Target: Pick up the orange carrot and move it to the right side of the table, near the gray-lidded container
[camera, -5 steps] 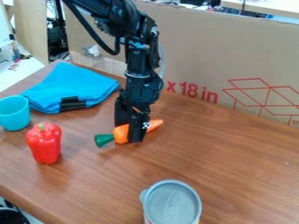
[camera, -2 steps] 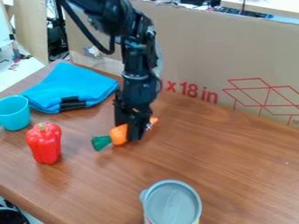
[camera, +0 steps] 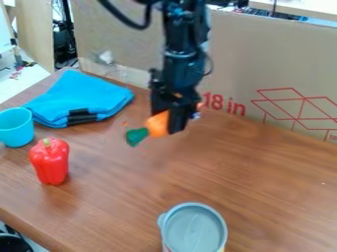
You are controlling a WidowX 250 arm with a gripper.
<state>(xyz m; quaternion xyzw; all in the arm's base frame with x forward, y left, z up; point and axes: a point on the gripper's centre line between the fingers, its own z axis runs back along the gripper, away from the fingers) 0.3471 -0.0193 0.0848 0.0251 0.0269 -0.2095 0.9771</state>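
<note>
Lifting off the tabletop (camera: 263, 172) toward its far edge, the toy carrot (camera: 156, 128) now hangs roughly level, green end to the left, pinched in the black gripper (camera: 166, 123) — a hold seemingly firm enough for carrying.

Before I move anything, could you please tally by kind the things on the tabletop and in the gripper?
Vegetables: 2 (carrot held in the gripper, red bell pepper)
Cups: 1 (teal cup)
Folded cloths: 1 (blue cloth)
Lidded containers: 1 (grey-lidded container)
Total: 5
</note>
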